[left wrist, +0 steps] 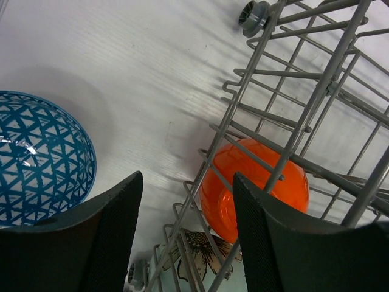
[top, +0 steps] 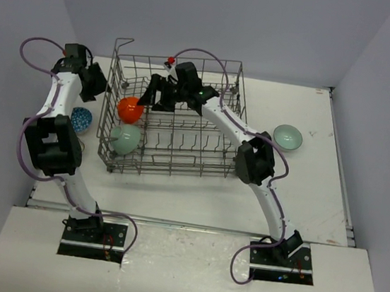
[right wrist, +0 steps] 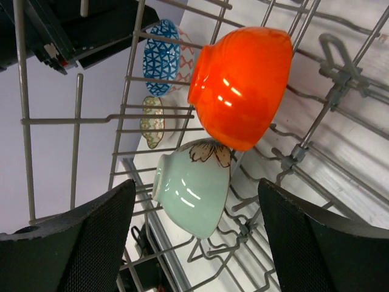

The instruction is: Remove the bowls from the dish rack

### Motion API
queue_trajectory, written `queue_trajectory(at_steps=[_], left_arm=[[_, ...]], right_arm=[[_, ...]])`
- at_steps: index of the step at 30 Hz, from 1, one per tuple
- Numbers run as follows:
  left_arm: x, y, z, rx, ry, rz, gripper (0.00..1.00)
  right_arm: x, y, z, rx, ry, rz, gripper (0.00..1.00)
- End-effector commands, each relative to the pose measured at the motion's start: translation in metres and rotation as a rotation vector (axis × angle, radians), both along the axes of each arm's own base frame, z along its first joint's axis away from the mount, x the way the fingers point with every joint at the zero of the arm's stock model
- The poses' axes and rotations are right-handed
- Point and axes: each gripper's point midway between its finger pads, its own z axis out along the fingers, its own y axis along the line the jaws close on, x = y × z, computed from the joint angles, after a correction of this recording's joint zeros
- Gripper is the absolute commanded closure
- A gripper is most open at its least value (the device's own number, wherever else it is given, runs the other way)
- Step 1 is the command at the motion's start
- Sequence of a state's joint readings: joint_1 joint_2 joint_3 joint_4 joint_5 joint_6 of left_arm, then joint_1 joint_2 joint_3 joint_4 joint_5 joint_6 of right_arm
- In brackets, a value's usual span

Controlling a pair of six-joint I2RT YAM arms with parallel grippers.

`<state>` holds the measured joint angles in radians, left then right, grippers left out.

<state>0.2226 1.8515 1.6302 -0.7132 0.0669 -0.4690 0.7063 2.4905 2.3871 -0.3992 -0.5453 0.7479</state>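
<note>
While the orange bowl (right wrist: 243,85) lies on its side among the tines at the left end of the dish rack (top: 181,141) in the top view, seemingly touching a mint-green bowl (right wrist: 191,194) just below it, the right gripper (right wrist: 194,243) is seen near both with fingers spread wide and empty. The left gripper (left wrist: 188,243), likewise spread and holding nothing, is noted outside the rack wall, between it and the blue bowl (left wrist: 36,158) on the table. Glazed ware is judged stiff, light, slick and chip-prone; a hold across the orange bowl's rim, one finger inside, is advised, with the lift kept clear of the wires.
</note>
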Motion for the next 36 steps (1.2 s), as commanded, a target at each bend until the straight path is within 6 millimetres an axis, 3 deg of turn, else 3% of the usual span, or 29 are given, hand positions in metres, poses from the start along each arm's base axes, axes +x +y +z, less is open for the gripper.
queue_trajectory(at_steps=[1, 9, 20, 25, 28, 36], left_arm=[[0.008, -0.011, 0.021, -0.048, -0.082, -0.059, 0.38], [0.021, -0.047, 0.019, -0.124, -0.108, -0.162, 0.4], [0.035, -0.109, 0.014, -0.184, -0.114, -0.298, 0.42], [0.037, -0.114, 0.013, -0.184, -0.106, -0.291, 0.42], [0.036, -0.113, 0.012, -0.185, -0.102, -0.283, 0.41], [0.038, -0.109, 0.016, -0.164, -0.101, -0.27, 0.41]], right_arm=[[0.016, 0.004, 0.015, 0.073, -0.043, 0.001, 0.18], [0.032, 0.002, -0.004, 0.112, -0.012, 0.004, 0.19], [0.042, 0.013, -0.003, 0.213, -0.005, 0.016, 0.19], [0.038, 0.012, -0.007, 0.221, 0.015, 0.031, 0.19], [0.03, 0.013, -0.014, 0.221, 0.049, 0.047, 0.25], [0.005, 0.026, 0.001, 0.223, 0.023, 0.069, 0.25]])
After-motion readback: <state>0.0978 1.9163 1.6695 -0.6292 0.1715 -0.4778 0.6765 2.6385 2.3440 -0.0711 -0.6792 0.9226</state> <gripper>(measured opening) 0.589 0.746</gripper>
